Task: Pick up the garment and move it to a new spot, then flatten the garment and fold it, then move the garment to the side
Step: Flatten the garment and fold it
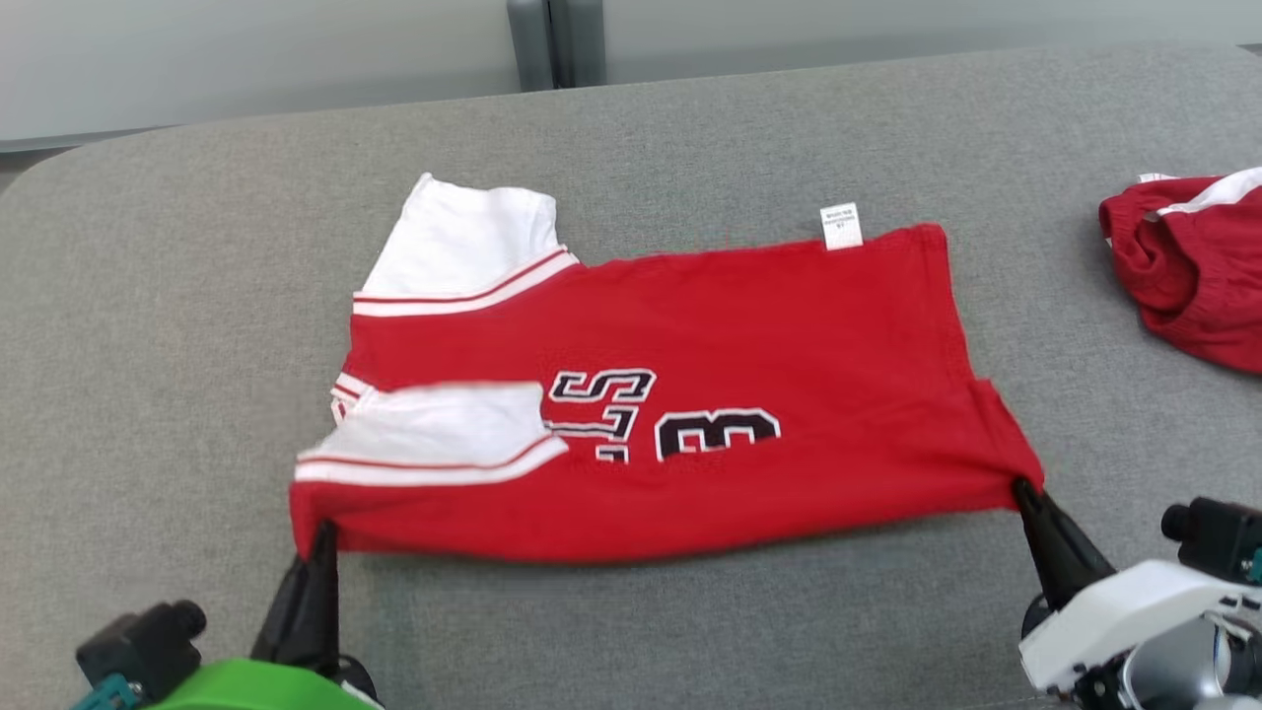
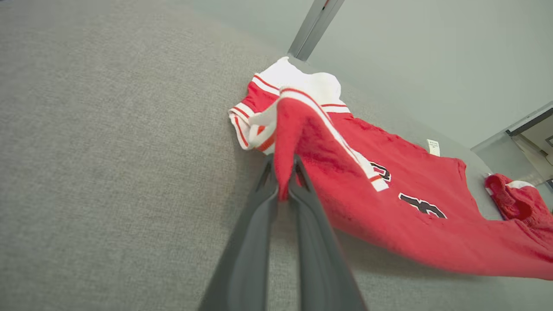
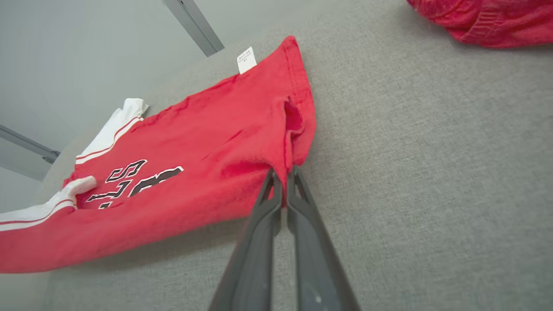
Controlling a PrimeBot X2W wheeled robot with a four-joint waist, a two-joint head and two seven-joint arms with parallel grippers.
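left gripper point(image 1: 317, 528) pinching near-left corner of shirt point(image 1: 749, 335) | right gripper point(image 1: 1020, 485) pinching near-right corner | shirt flat on grey table point(image 1: 690, 631), near edge lifted | risk: small pinch slips; uneven pull skews fold, tucked sleeve point(image 1: 444, 434) flops out

Green left wrist shell point(image 1: 237, 685), white right wrist shell point(image 1: 1134, 606), long dark jaws (matte, tapering)

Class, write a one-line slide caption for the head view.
Left gripper and right gripper hold the red jersey by its near corners.
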